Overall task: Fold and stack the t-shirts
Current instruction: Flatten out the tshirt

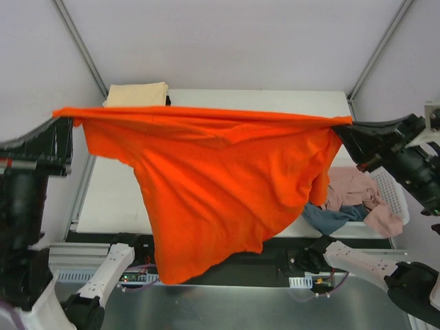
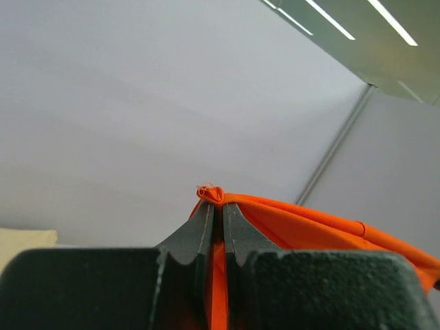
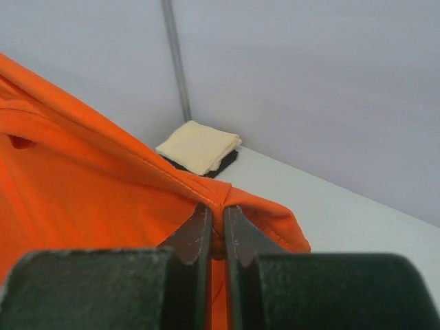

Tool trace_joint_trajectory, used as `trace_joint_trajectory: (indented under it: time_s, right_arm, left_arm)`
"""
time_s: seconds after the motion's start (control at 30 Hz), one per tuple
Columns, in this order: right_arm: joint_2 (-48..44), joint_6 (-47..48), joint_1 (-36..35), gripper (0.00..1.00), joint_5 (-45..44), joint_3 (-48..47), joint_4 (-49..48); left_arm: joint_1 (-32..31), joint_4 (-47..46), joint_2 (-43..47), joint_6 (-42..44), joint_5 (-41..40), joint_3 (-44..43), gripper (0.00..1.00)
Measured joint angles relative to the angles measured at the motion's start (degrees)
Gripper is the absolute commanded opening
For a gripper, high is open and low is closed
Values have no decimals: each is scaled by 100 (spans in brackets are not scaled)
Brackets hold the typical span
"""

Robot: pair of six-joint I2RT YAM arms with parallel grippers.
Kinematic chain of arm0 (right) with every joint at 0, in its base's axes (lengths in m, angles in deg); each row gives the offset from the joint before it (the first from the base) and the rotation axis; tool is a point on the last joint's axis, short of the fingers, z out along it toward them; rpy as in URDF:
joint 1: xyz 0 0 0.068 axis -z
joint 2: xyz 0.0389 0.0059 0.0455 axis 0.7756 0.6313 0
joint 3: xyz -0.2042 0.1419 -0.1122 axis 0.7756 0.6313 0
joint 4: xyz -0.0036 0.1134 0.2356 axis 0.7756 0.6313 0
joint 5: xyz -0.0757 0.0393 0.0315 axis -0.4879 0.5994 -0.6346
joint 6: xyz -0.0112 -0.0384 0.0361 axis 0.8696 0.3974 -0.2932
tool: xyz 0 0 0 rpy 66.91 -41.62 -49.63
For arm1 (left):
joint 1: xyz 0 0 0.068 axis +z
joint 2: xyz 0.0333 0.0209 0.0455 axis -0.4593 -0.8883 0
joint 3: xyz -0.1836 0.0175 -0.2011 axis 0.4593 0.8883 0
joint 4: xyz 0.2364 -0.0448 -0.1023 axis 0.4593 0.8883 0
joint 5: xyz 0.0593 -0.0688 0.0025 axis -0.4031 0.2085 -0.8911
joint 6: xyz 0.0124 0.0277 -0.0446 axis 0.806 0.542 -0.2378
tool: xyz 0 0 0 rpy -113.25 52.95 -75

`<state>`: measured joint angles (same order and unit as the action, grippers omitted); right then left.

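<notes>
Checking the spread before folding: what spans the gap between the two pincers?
The orange-red t-shirt, its upper edge stretched taut from left pincer to right pincer, the rest hanging below; the top external view shows it.

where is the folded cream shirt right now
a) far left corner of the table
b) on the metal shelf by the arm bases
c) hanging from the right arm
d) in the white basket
A: the folded cream shirt lies flat at the far left corner of the table, while the orange shirt is the one held up in the air.
</notes>
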<state>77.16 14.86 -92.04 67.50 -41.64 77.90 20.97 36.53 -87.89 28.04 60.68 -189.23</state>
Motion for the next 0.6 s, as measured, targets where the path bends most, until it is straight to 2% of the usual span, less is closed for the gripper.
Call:
trace_joint_trajectory:
  time_s: [0.07, 0.2, 0.27, 0.3, 0.33, 0.37, 0.4, 0.47, 0.5, 0.53, 0.6]
  right_arm:
    - [238, 28, 0, 7, -468, 2, -9]
    - [1008, 55, 186, 10, -1596, 315, -240]
    - [1506, 11, 682, 14, -1641, 564, -350]
    - [1893, -35, 1051, 24, -1539, 721, -444]
    - [2155, -70, 1333, 32, -1403, 817, -516]
    - [2551, -127, 1635, 39, -1266, 918, -590]
    - [2905, -188, 1853, 53, -1167, 975, -638]
    - [3840, -267, 2339, 76, -745, 1027, -629]
    - [4275, -326, 2529, 92, -549, 1014, -612]
    - [4745, -385, 2717, 96, -339, 949, -496]
    - [5532, -483, 2981, 97, 35, 748, -192]
  left_arm:
    - [-2, -48, -586, 4, -151, -177, 0]
    - [-2, -173, -2492, 116, -505, -824, 0]
    - [-2, -291, -3672, 238, -647, -1316, 15]
    - [-4, -295, -4548, 321, -682, -1720, 44]
    - [-4, -352, -5049, 393, -686, -1947, 65]
    - [-7, -391, -5731, 492, -680, -2214, 95]
    - [-9, -389, -6255, 535, -675, -2374, 99]
    - [4, -315, -7344, 616, -623, -2599, 99]
    - [7, -210, -7742, 645, -616, -2603, 99]
    - [7, -22, -8100, 667, -595, -2590, 99]
    - [0, 225, -8437, 688, -584, -2280, 99]
